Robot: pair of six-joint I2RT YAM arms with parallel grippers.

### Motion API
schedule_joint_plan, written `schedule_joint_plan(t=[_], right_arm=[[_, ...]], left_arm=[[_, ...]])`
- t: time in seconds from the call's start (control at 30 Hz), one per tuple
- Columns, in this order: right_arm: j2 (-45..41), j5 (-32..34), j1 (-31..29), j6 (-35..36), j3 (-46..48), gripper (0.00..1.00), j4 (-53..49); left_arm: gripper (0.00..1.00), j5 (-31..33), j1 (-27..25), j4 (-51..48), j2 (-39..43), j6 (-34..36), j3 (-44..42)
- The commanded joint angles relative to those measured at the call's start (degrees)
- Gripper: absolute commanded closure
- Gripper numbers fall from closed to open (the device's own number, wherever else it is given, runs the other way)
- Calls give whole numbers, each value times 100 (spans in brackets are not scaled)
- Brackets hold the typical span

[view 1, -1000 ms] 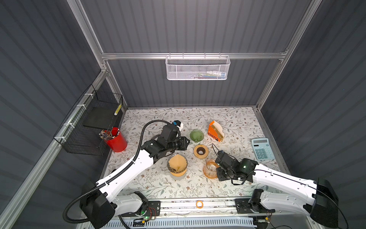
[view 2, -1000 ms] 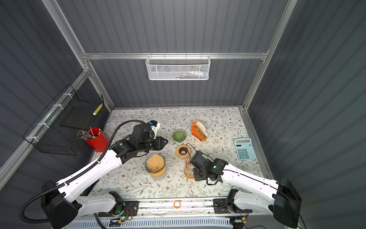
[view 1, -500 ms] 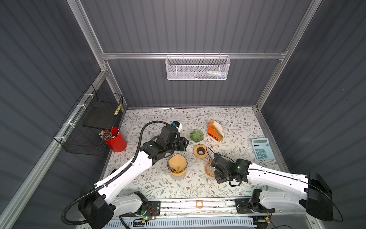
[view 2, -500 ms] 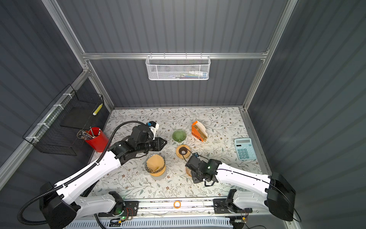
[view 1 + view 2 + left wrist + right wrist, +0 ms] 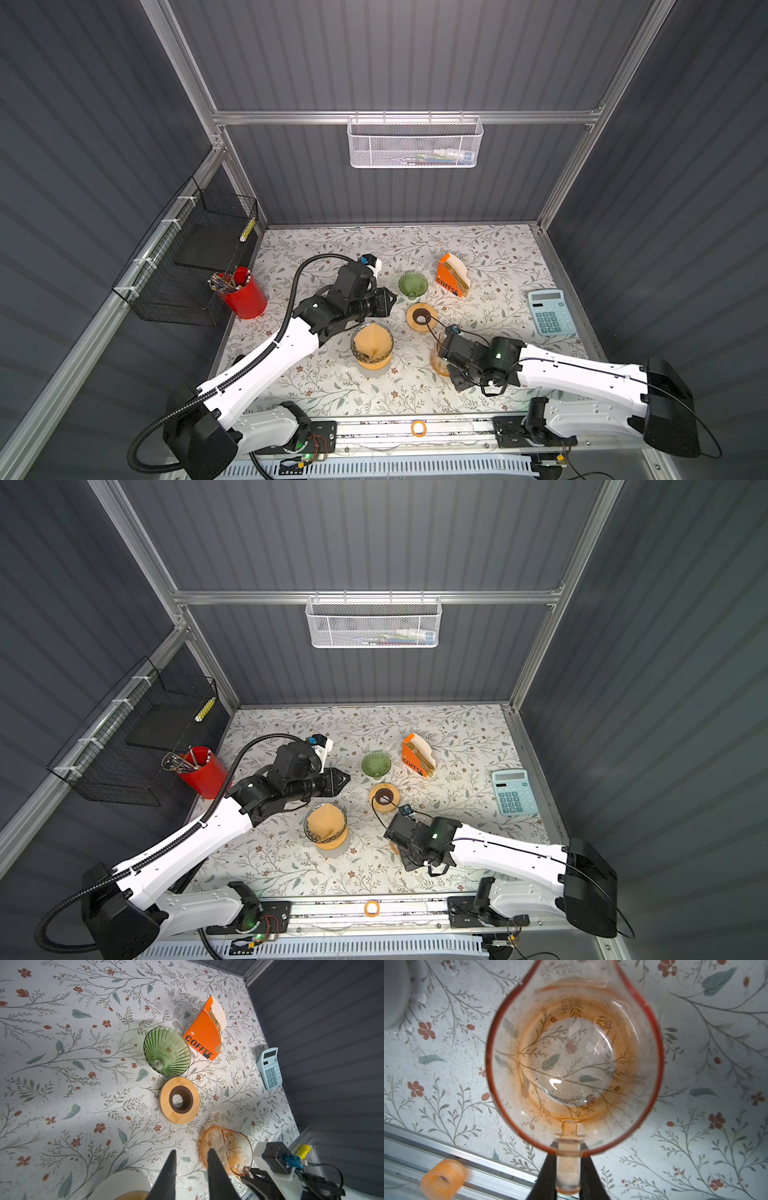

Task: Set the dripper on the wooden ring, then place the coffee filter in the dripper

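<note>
Clamped right pincer (image 5: 568, 1145) on the amber glass server (image 5: 571, 1053), at its handle, spout pointing away (left pincer (image 5: 191, 1151) narrow, empty). Probably needed a firm, level lift.

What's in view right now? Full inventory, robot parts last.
green dripper: 1, green glass, mid-table, empty
filter box: 1, orange, right of green dripper, pale filters inside
wooden ring: 1, tan with brown core, in front of green dripper
clear dripper: 1, clear glass, tan filter inside, front centre
carafe: 1, amber glass, front right, empty
red cup: 1, red, left edge, utensils inside
calculator: 1, light blue, right edge
mesh basket: 1, white, back wall
wire basket: 1, black, left wall
tape roll: 1, orange, front rail
left gripper: 1, black, jaws slightly apart, empty
right gripper: 1, black, closed on carafe handle
</note>
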State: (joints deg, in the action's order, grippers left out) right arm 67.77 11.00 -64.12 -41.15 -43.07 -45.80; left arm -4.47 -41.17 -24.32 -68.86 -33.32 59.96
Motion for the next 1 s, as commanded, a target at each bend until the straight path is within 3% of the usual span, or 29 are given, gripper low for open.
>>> schedule_joint_plan(t=[0.0,0.5,0.7,0.97], right_arm=[[47,192,-234,-195,-258,89,-82],[754,121,-878,-367,-562,88,241],[747,198,-906,-475,-525,73,149],[730,217,-910,-558,-548,64,-172]], left_arm=[[73,51,12,-80,154,-69,-83],[73,84,12,-126,263,-96,-90],[73,117,12,-152,274,-87,-99],[73,117,13,-144,209,-75,-56]])
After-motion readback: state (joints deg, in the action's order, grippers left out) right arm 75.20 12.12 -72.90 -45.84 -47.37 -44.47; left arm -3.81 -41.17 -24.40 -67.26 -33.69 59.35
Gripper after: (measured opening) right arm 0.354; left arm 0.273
